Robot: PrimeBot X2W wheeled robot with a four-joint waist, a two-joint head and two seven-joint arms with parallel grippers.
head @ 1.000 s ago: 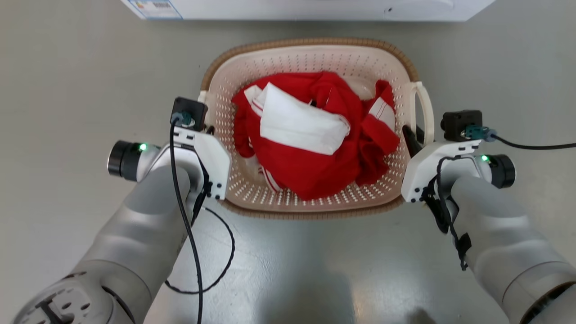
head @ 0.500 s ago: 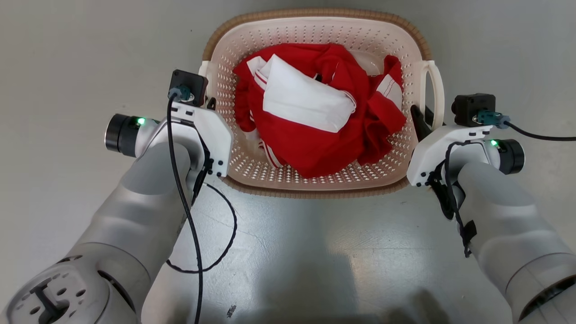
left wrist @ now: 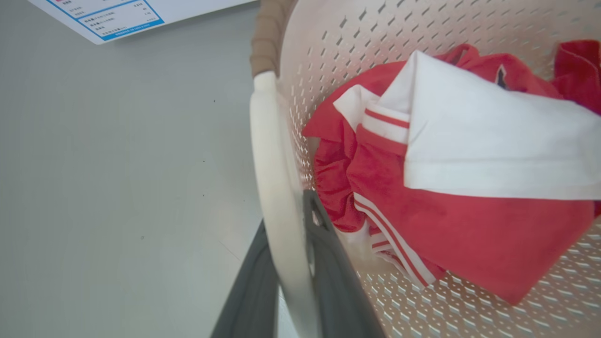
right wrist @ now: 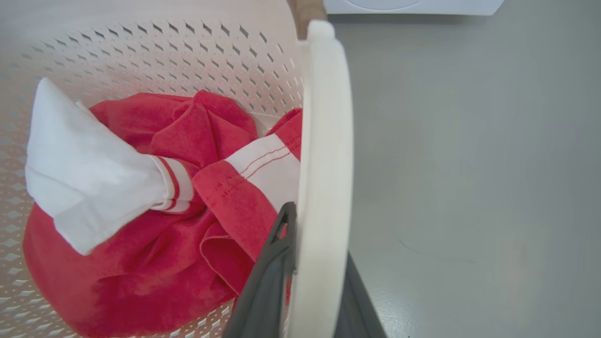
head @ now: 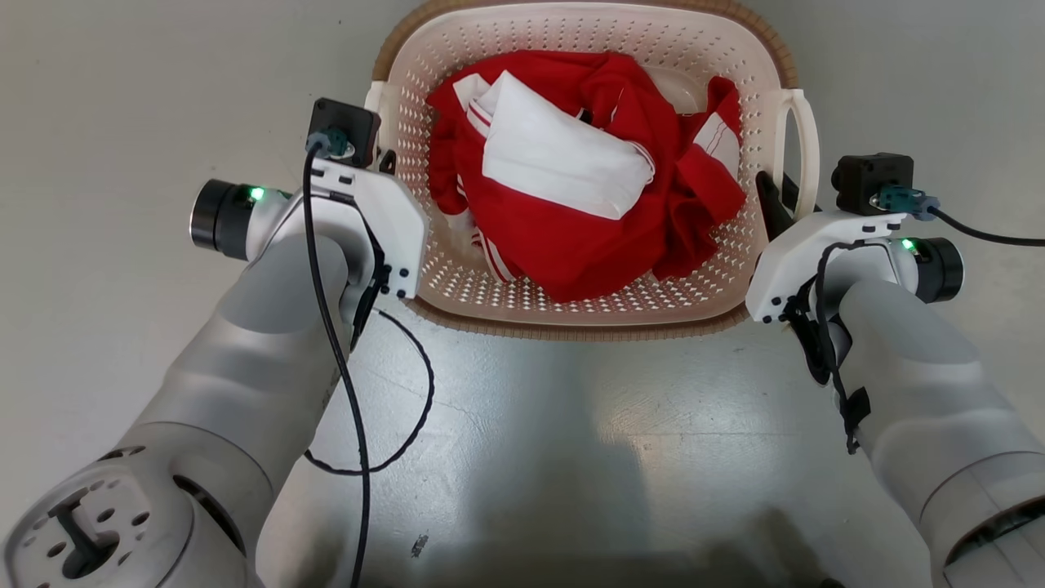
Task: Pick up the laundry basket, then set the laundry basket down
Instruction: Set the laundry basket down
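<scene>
One laundry basket (head: 571, 333), far rim cut off, red-white clothing (head: 588, 245) inside, held between left pincer (left wrist: 286, 211) and right pincer (right wrist: 319, 234); each pinches a side handle, fingers partly hidden behind it.

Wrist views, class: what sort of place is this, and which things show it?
Probably a laundry area: a laundry basket holding red and white clothes, near a white labelled appliance.

The laundry basket (head: 588, 33) is cream moulded plastic, perforated and smooth with a faint sheen; its rim band (head: 571, 332) is brown with a woven-look texture, and its loop handle (right wrist: 324, 141) is plain smooth white plastic. It holds a red-and-white garment (head: 588, 245) of soft, matt, crumpled cloth. The floor (head: 571, 457) is grey, smooth and semi-gloss, with reflections and fine scuffs.
</scene>
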